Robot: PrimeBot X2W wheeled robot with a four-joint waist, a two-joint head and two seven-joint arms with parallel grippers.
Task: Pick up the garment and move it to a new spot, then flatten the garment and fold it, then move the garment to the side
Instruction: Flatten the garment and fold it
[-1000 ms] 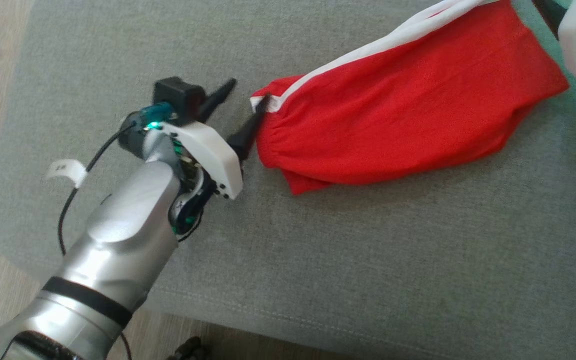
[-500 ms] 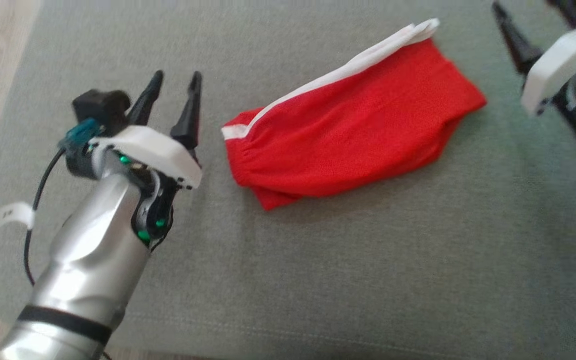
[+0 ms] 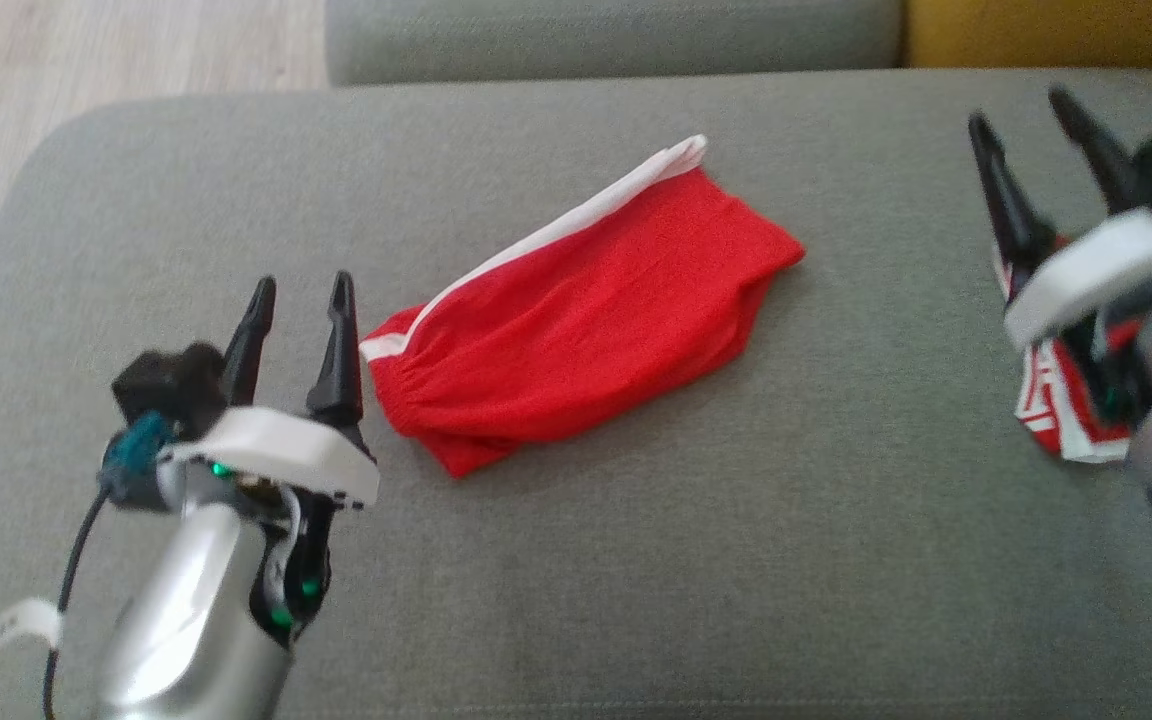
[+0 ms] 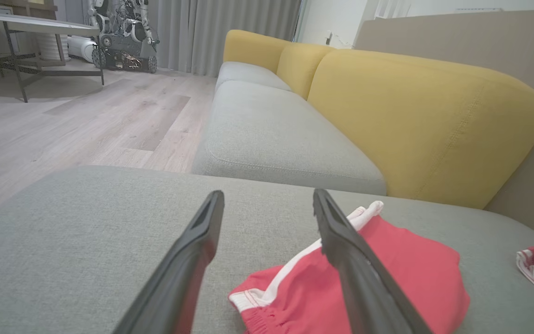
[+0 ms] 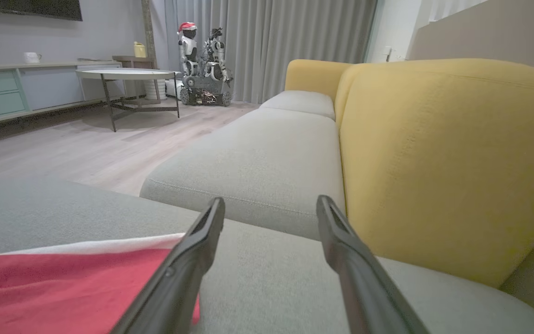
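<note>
The left fingers [image 3: 339,345] are spread wide apart with nothing between them, and the left wrist view shows grey cushion and the garment's gathered end through the gap. They point up the head view, and the inner one stands just beside the gathered waistband end of the garment [image 3: 586,320]. It appears to be clear of the cloth rather than touching it. The right fingers [image 3: 1006,200] are also parted as far as they go and hold nothing. In the right wrist view only cushion and the sofa's back lie between them. They are well apart from the garment's far, hemmed end.

The garment is a pair of red shorts with a white stripe along one edge. It lies folded and fairly flat near the middle of the grey seat cushion [image 3: 636,560], running aslant from the left fingers up towards the sofa's back. The striped edge is on the side away from the robot.

A second piece of cloth [image 3: 1061,420], red with white stripes, lies crumpled on the same cushion under the right arm's white wrist housing. That part of the head view is blurred, so I cannot tell whether the arm touches it.

Beyond the cushion are a yellow backrest [image 4: 424,120], another grey seat [image 4: 271,134] and a pale wooden floor [image 3: 116,40].
</note>
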